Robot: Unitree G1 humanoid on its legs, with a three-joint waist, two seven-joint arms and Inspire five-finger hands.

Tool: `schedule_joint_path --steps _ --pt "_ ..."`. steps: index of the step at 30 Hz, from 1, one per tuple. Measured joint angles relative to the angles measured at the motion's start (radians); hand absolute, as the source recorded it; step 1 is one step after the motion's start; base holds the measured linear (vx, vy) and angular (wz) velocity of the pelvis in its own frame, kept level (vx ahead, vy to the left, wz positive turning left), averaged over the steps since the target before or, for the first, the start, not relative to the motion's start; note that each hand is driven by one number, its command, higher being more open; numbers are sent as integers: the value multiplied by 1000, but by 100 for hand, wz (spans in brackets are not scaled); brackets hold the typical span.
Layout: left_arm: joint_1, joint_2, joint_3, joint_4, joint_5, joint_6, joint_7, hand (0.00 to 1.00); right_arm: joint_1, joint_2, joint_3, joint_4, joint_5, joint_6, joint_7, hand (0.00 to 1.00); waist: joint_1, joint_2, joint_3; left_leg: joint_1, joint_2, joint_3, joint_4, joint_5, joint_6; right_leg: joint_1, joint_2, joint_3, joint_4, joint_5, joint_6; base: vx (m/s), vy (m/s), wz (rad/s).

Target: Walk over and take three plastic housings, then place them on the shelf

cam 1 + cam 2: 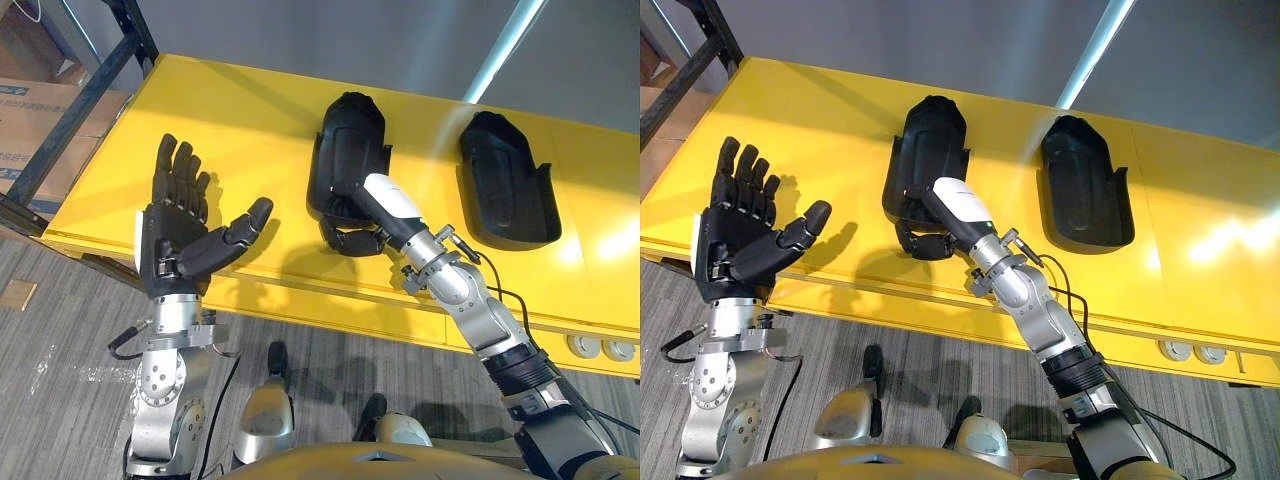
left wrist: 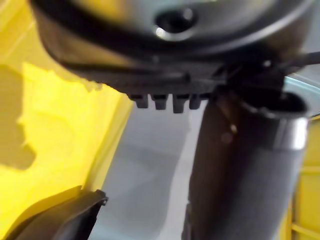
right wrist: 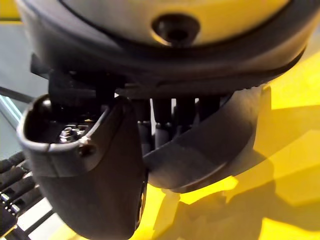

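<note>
Left eye view: right hand [image 1: 358, 236] clasps housing [image 1: 350, 135] near table [image 1: 120, 170] edge; left hand [image 1: 175, 232] splayed.

Bench [image 1: 250, 120] in front of me: glossy yellow top, yellow front edge. Bright glare patch on top, my right side. Two round white sockets [image 1: 585, 347] in front face, right end. Wall [image 1: 300, 30] behind bench: plain grey. Pale blue strip [image 1: 505, 45] runs diagonally up it. Floor [image 1: 60, 340]: grey wood-grain planks, w/ small tan square [image 1: 18, 294] lying on it at my left. Black metal rack frame [image 1: 132, 28] stands at bench's left end; cardboard boxes [image 1: 25, 100] behind frame.
</note>
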Motion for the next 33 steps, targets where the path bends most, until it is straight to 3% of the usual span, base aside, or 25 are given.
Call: schedule_joint_path --steps 12,13,27,33 --pt "0 5 0 0 0 8 -12 100 -19 -37 2 27 0 -13 -15 0 1 0 -1 3 -1 -5 0 2 1 2 0 -2 0 0 0 0 0 0" --pt "0 5 0 0 0 9 -12 100 -23 -37 2 34 0 -14 -17 100 0 0 -1 5 -1 -5 0 2 1 3 0 -2 0 0 0 0 0 0" --pt "0 5 -13 0 0 11 -18 100 -30 -39 -1 57 0 4 -7 100 -2 6 -7 16 -2 -5 0 3 -1 15 0 -1 -2 0 -1 0 0 0" --pt "1 6 -36 0 0 13 -19 100 3 -59 -2 37 1 4 39 100 -2 10 -49 17 -3 -5 0 0 -2 20 2 -2 -13 1 1 0 0 0"
